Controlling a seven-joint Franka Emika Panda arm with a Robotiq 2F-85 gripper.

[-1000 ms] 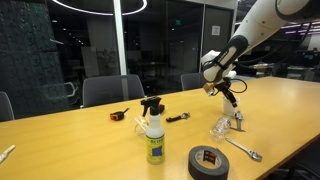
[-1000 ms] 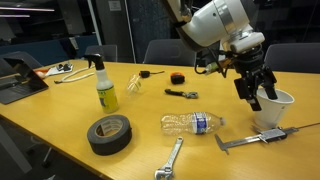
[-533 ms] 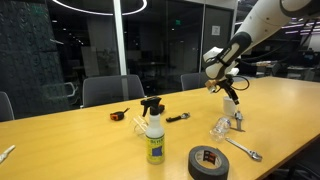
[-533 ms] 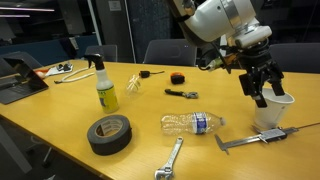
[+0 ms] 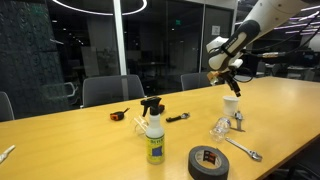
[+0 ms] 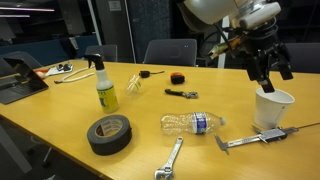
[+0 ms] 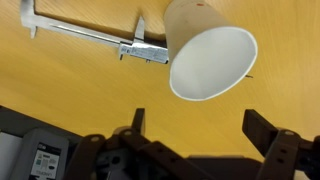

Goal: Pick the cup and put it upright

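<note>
The cup (image 6: pixel 273 108) stands upright on the wooden bench (image 6: pixel 60 110) at the right side of the frame in an exterior view, its mouth facing up, and we see it right of centre in an exterior view (image 5: pixel 231 106) as well. In the wrist view the cup (image 7: pixel 208 55) sits in the upper middle of the picture, and we look straight into its white interior. The claw (image 6: pixel 272 72) hangs above the cup, clear of it, with its fingers (image 7: pixel 262 130) spread wide and nothing between them; we can see bare bench in the gap. Just below the cup in the frame lies a metal caliper (image 6: pixel 255 138), close to its base; in the wrist view it stretches from the upper left corner to the cup's wall. Left of the caliper a clear plastic bottle (image 6: pixel 193 124) lies on its side. Further left we find a black tape roll (image 6: pixel 109 133) near the lower edge, and behind it a yellow spray bottle (image 6: pixel 106 84) standing upright. A wrench (image 6: pixel 172 158) lies at the bottom centre.
</note>
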